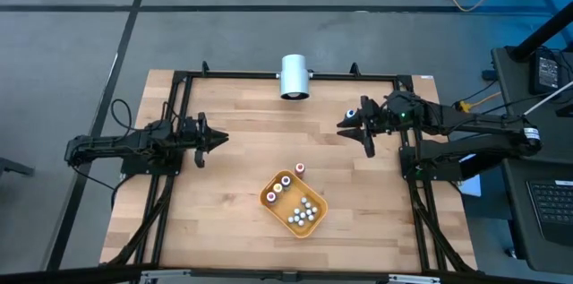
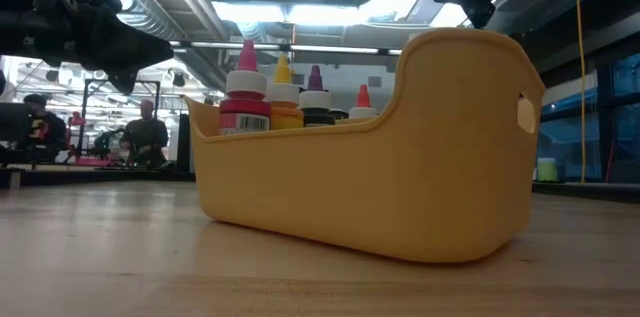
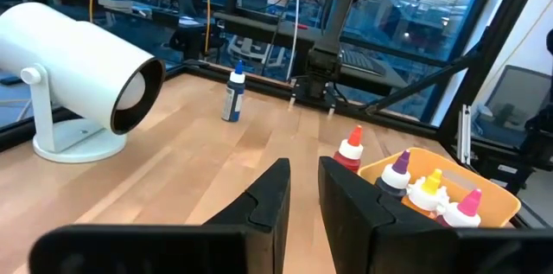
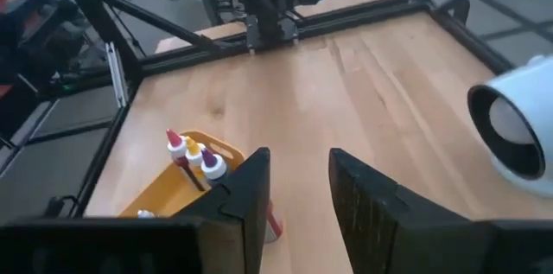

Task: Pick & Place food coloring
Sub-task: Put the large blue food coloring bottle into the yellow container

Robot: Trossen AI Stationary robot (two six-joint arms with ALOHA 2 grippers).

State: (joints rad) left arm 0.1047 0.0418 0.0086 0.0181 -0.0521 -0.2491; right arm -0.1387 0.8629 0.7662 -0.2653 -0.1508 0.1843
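Several tiny food coloring bottles [image 1: 304,212] stand inside the orange tray [image 1: 269,196]. In the low view pink [image 2: 246,85], yellow [image 2: 283,92] and purple tops show above the tray's wall [image 2: 400,167]. A red-topped bottle [image 1: 300,168] stands on the table next to the tray. A blue bottle [image 3: 232,92] stands upright alone farther back. My right gripper [image 1: 355,137] is open and hovers near the blue bottle [image 1: 348,114], above it and touching nothing. My left gripper [image 1: 221,138] waits at the table's left, its fingers a narrow gap apart.
A big white cylinder on a round foot [image 1: 294,76] stands at the table's far edge, its open end facing the table's middle. A black frame [image 1: 179,78] runs along the table's edges. Bare wood lies between the two grippers and around the tray.
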